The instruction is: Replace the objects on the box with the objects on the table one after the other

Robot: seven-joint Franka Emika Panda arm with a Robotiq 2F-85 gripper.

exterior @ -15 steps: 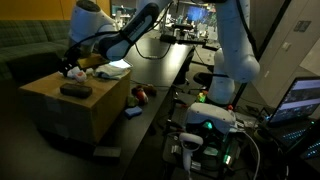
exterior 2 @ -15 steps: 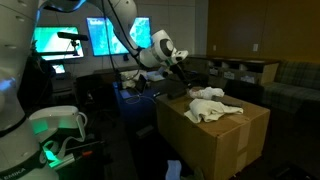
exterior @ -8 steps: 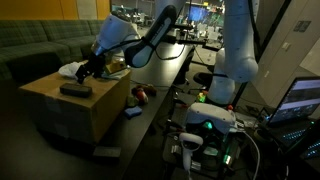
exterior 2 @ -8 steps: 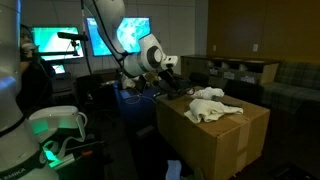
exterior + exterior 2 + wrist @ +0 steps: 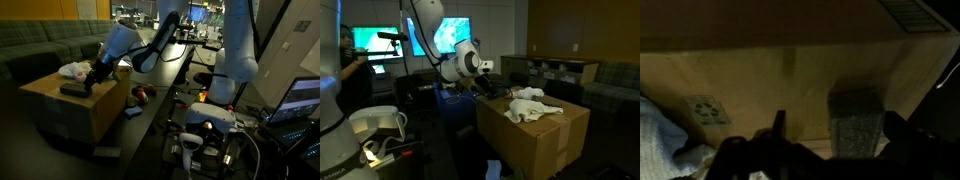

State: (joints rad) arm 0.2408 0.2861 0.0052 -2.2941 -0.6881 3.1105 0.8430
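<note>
The tan box (image 5: 60, 112) carries a dark grey block (image 5: 75, 90) and a crumpled white cloth (image 5: 72, 70) on its flat top. In an exterior view my gripper (image 5: 94, 78) hangs just above the box top, beside the block. In the wrist view the block (image 5: 855, 115) lies on the box (image 5: 750, 70) between the open jaws of my gripper (image 5: 837, 118), and I cannot tell whether they touch it. The cloth (image 5: 660, 135) lies at the lower left. The cloth (image 5: 535, 105) on the box (image 5: 535, 140) and my gripper (image 5: 492, 88) also show in an exterior view.
The long black table (image 5: 165, 75) runs beside the box, with a red rounded item (image 5: 140, 95) and a blue item (image 5: 133, 112) near the box. The arm's base and lit electronics (image 5: 210, 125) stand close by. Monitors (image 5: 395, 40) glow behind.
The arm has swung down and across the box top, from above the white cloth to the dark block. The jaws stayed open. Nothing on the box has moved.
</note>
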